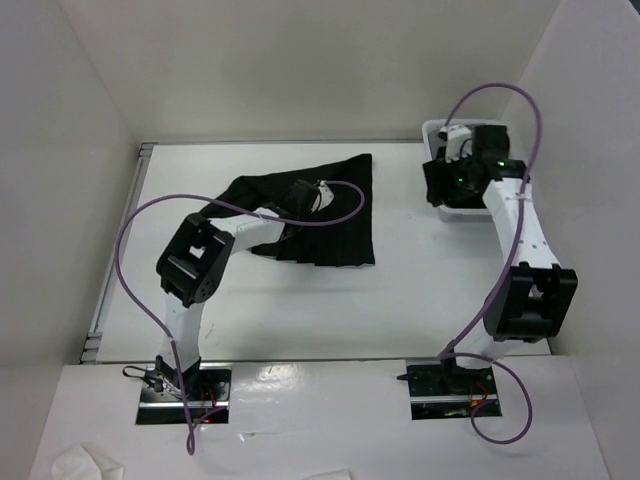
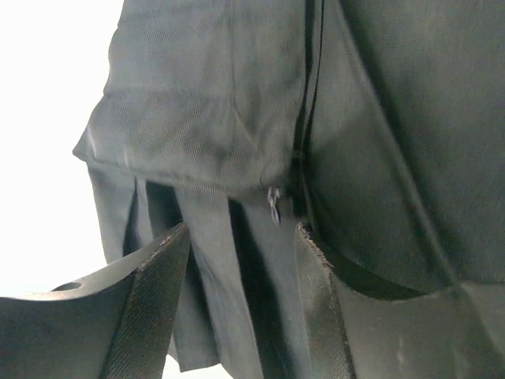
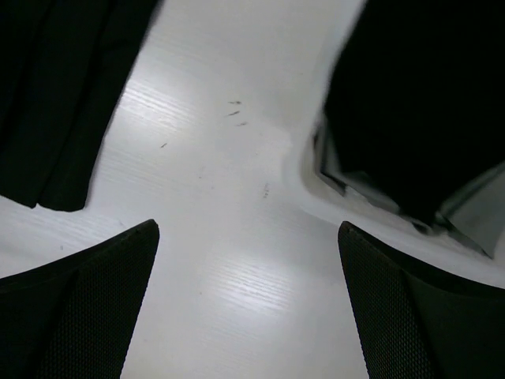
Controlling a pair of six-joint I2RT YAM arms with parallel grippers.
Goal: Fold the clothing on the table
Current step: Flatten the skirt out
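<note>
The clothing (image 1: 325,230) is a black pleated garment lying crumpled on the white table (image 1: 300,310), left of centre. My left gripper (image 1: 305,193) hovers low over its upper part. In the left wrist view the left gripper (image 2: 241,229) is open, with loose pleats of the clothing (image 2: 205,103) and a small zipper pull (image 2: 274,204) between the fingers, nothing pinched. My right gripper (image 1: 437,185) hangs at the back right, beside the garment. Seen from the right wrist, the right gripper (image 3: 248,229) stands wide open over bare table (image 3: 221,260), an edge of the clothing (image 3: 47,95) to its left.
A small white bin (image 1: 432,128) stands at the back right under the right arm; its rim (image 3: 316,185) shows in the right wrist view with something dark inside. White walls enclose the table on three sides. A crumpled white cloth (image 1: 85,463) lies by the left base.
</note>
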